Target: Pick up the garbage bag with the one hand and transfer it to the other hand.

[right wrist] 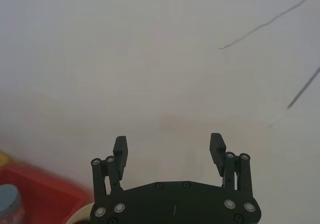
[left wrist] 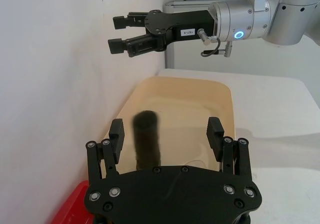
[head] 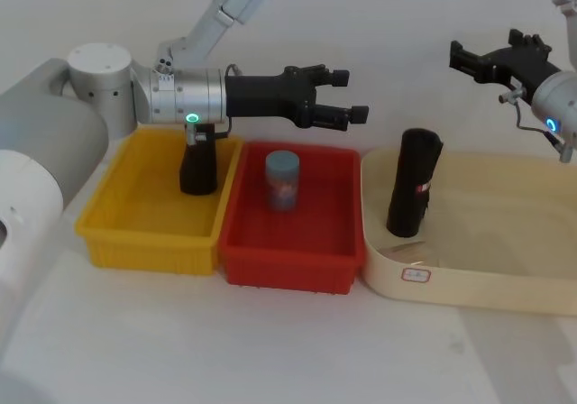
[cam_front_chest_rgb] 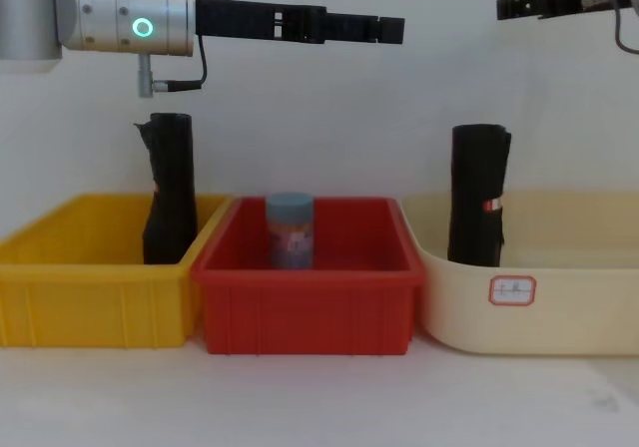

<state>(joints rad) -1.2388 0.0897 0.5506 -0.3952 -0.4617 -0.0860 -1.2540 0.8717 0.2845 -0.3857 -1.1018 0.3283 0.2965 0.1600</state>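
Garbage bag [head: 414, 183] stood upright at the nine o'clock end of the cream tray [head: 469, 287], near its wall. My left gripper [head: 341, 96] hung spread wide above the red bin [head: 288, 269]; my right gripper [head: 462, 61] hovered high at two o'clock, fingers apart.

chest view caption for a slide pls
Garbage bag upright in the cream tub, both grippers high above, left and right.

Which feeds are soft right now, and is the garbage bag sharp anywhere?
Left wrist view: the garbage bag is a blurred dark smear, while the left hand and right hand look crisp. Right wrist view: the red bin is defocused. Chest view: the bag is sharp, its red mark visible.
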